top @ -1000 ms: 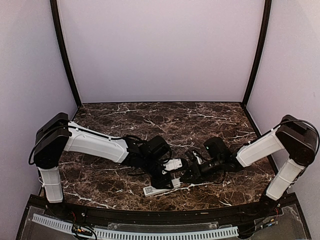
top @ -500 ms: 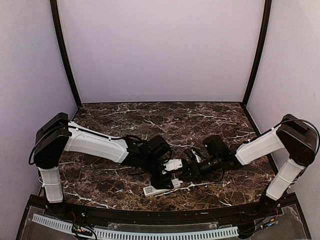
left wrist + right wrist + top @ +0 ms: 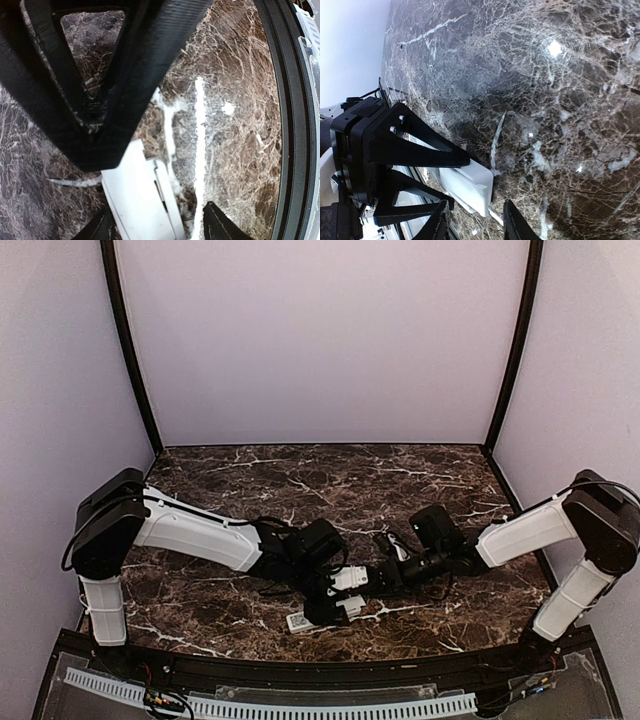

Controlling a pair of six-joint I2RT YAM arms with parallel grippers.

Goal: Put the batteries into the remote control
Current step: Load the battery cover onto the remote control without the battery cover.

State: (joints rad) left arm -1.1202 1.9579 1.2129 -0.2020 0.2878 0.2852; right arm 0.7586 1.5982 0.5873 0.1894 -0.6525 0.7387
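Right claw [image 3: 475, 223] has spread its fingers over the last second and hardly moved in the top view. The remote sits between its fingers.

Left claw [image 3: 157, 225] has widened too and now stands half open. The remote [image 3: 470, 184] lies between its fingers at lower centre, with marble showing on one side, so the hold is probably loose.

We see no batteries; they may already be inside. We read this as a release, with seating unconfirmed.

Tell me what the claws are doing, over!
Left claw at the remote control, grip unclear. Right claw open, remote between its fingers, close by. Batteries not in sight. Nothing seen blocking.
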